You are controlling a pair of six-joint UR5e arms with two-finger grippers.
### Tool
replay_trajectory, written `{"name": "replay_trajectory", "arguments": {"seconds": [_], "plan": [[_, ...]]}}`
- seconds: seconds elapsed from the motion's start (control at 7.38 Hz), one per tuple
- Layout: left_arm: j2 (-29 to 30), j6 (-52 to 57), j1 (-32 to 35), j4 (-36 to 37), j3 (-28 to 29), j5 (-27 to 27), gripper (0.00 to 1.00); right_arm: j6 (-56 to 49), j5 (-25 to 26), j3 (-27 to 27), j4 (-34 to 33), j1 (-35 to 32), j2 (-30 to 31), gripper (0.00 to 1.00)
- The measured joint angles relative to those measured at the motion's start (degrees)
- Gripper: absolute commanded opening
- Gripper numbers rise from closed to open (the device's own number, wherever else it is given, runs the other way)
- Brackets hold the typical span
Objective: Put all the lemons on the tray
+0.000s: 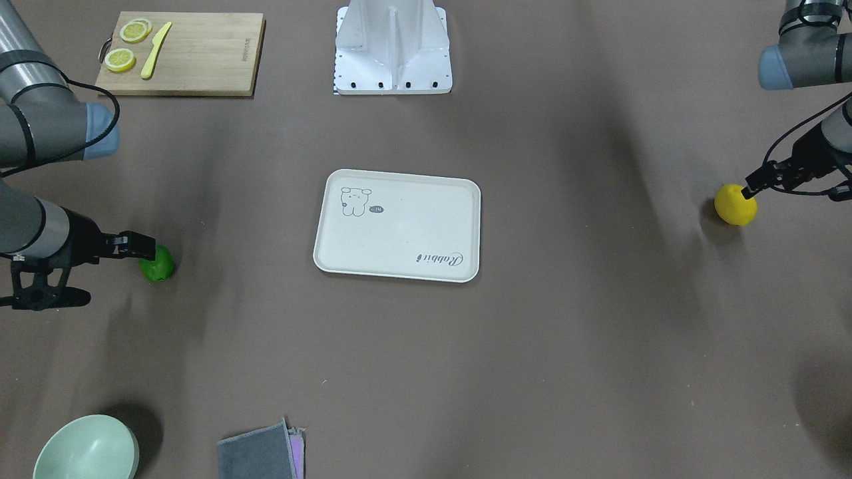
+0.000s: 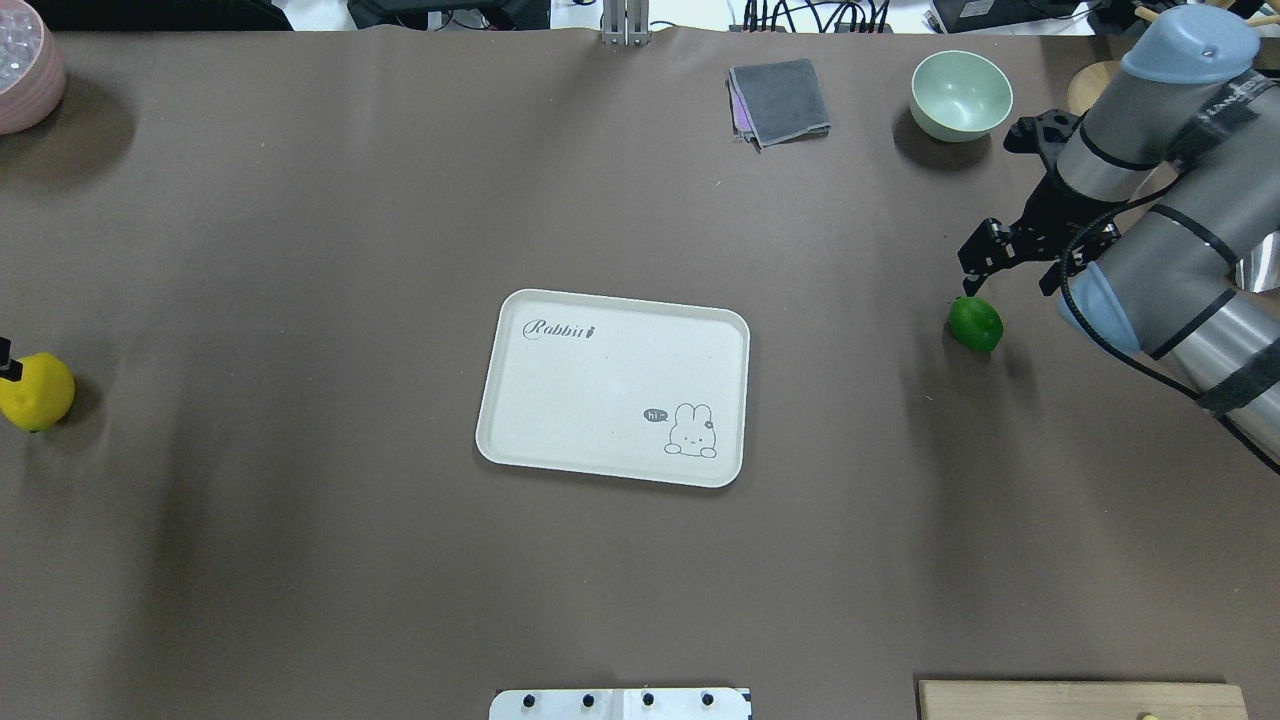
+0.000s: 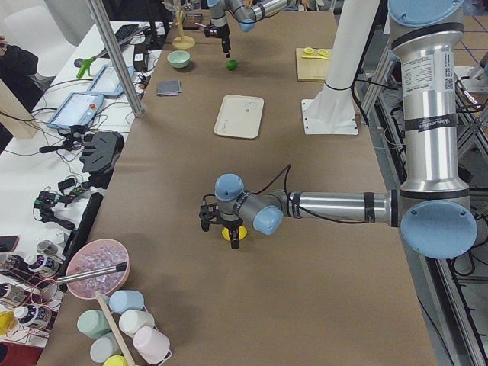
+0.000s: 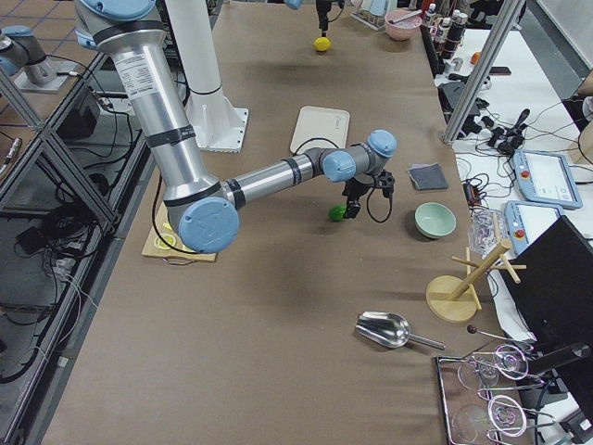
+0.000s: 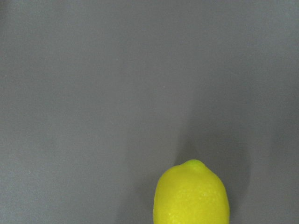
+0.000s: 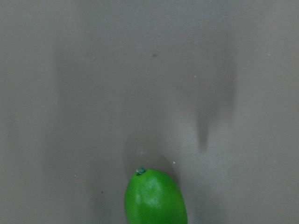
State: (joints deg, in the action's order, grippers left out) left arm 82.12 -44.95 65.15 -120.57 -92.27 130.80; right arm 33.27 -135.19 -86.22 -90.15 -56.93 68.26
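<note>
The cream-white tray (image 1: 399, 253) with a rabbit drawing lies empty at the table's middle; it also shows in the overhead view (image 2: 560, 400). The yellow lemon (image 1: 735, 206) lies on the table far out on my left side, also visible overhead (image 2: 35, 392) and in the left wrist view (image 5: 191, 196). My left gripper (image 1: 751, 191) hangs just over it, open. The green lemon (image 1: 158, 264) lies on my right side, also visible overhead (image 2: 975, 323) and in the right wrist view (image 6: 155, 198). My right gripper (image 1: 143, 247) is open, close above and beside it.
A wooden cutting board (image 1: 200, 60) with lemon slices and a yellow knife is near my base (image 1: 393, 50). A pale green bowl (image 2: 960, 95) and a folded grey cloth (image 2: 780, 100) sit at the far edge. A pink bowl (image 2: 25, 75) is at the far left corner.
</note>
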Motion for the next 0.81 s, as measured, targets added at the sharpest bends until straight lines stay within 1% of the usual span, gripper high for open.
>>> {"name": "replay_trajectory", "arguments": {"seconds": [0.14, 0.54, 0.68, 0.81], "plan": [[0.4, -1.5, -0.6, -0.5, 0.3, 0.0, 0.97, -0.1, 0.1, 1.9, 0.6, 1.4, -1.1, 0.99], [2.4, -4.2, -1.8, -0.7, 1.7, 0.0, 0.95, -0.5, 0.1, 4.6, 1.2, 3.1, -1.9, 0.99], [2.6, -4.3, -2.4, -0.7, 2.1, 0.0, 0.93, -0.6, 0.1, 5.4, 1.8, 3.1, -1.9, 0.89], [2.7, -4.4, -2.8, -0.7, 2.4, 0.0, 0.83, -0.6, 0.1, 6.1, 2.3, 3.2, -2.0, 0.56]]}}
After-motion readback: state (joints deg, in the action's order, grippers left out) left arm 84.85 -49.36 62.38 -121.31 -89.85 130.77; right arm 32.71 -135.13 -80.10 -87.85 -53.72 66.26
